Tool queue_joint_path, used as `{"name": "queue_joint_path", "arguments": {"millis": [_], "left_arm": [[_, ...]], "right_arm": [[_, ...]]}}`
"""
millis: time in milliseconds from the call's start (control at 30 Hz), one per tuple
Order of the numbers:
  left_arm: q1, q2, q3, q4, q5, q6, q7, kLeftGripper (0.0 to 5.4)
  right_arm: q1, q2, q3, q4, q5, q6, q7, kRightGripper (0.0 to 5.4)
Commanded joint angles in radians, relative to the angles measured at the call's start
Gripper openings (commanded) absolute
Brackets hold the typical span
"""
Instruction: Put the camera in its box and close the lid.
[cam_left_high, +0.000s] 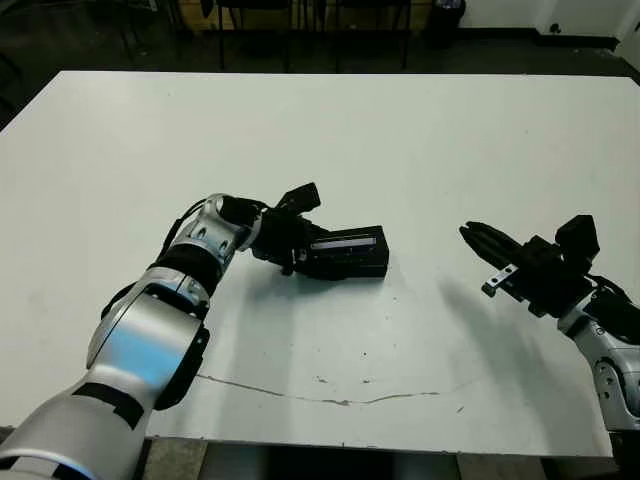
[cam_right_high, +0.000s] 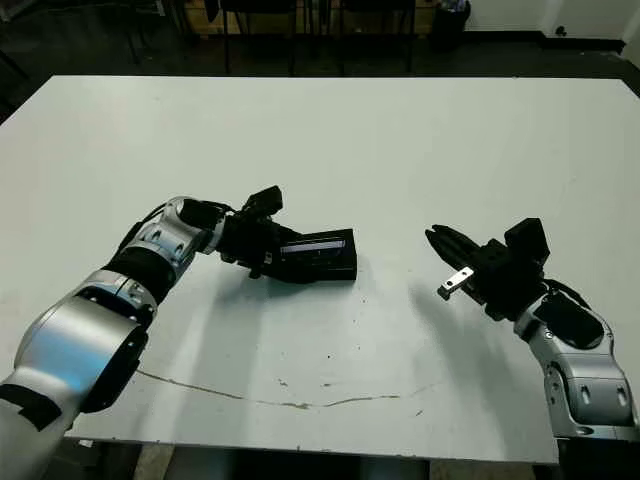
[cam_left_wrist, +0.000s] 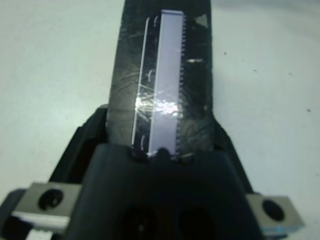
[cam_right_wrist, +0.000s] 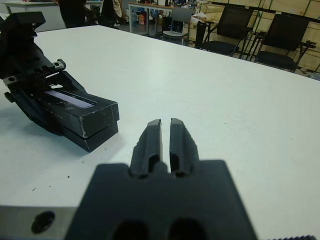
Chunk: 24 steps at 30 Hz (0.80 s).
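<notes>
Now | lid (cam_left_high: 348, 242) on box (cam_right_wrist: 95, 136) | left claw (cam_left_high: 292, 243) apparently gripping its end

Bare table (cam_left_high: 420, 150) all round; only lidded box (cam_left_high: 345, 252) obstructs.

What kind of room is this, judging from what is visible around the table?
Probably a lab or workshop, not a home. A large bare white table fills the view; beyond it stand black office chairs and cluttered desks or shelves. On the table there is only a black box held by the left end effector.
</notes>
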Motion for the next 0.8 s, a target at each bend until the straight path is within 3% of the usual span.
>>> {"name": "queue_joint_path", "arguments": {"millis": [33,167,600,800], "left_arm": [[0.097,-0.142,-0.075,0.055,0.083,0.042,0.044,2.76],[0.089,-0.153,-0.085,0.062,0.091,0.081,0.044,2.76],[0.081,-0.150,-0.100,0.039,0.097,0.047,0.049,2.76],[0.091,-0.107,-0.136,0.022,0.130,-0.061,0.067,3.78]], "right_arm": [[0.014,0.000,-0.003,0.006,0.003,-0.002,-0.001,0.00],[0.019,0.003,-0.005,0.008,0.007,0.001,-0.002,0.00],[0.021,0.001,0.002,0.004,0.002,-0.002,-0.006,0.00],[0.026,0.001,-0.001,0.009,0.004,-0.016,-0.001,0.00]]}}
